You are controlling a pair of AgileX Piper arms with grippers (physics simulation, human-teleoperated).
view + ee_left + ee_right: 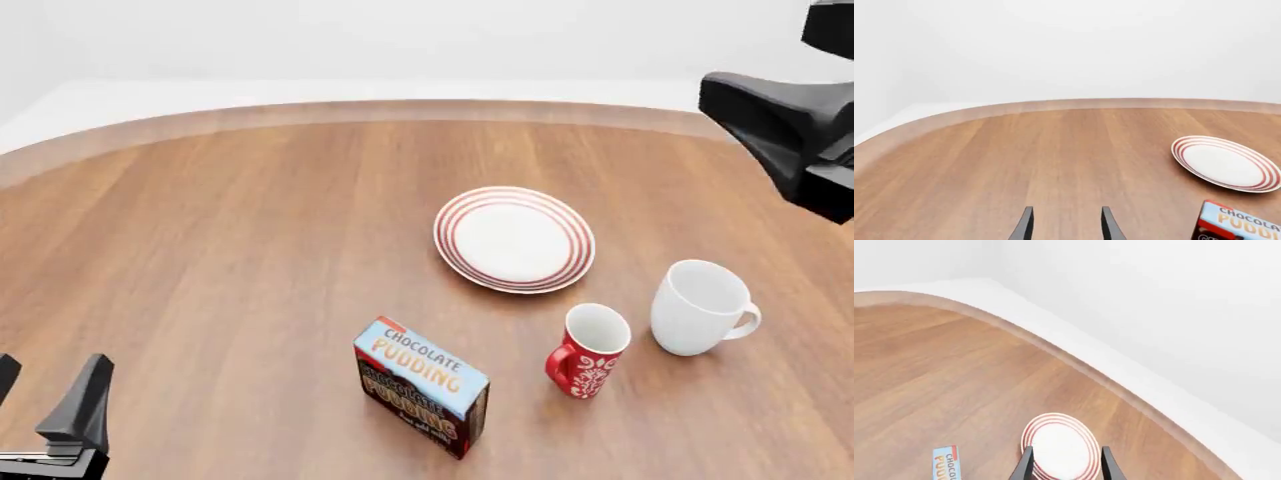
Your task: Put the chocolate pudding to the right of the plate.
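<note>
The chocolate pudding (420,385) is a carton with a light-blue top and dark brown sides, standing on the table in front of the plate and a little to its left. The plate (514,238), white with red rings, lies mid-table. My left gripper (47,385) is open and empty at the front left corner, far from the carton. In the left wrist view its gripper (1066,227) points over bare wood, with the plate (1224,162) and the pudding (1241,225) off to one side. My right gripper (1066,465) is open, high above the plate (1061,447); the pudding (947,462) shows at the edge.
A red patterned mug (587,350) and a plain white mug (701,307) stand to the front right of the plate. The right arm (787,125) hangs over the table's far right. The rounded table edge (400,108) runs along the back.
</note>
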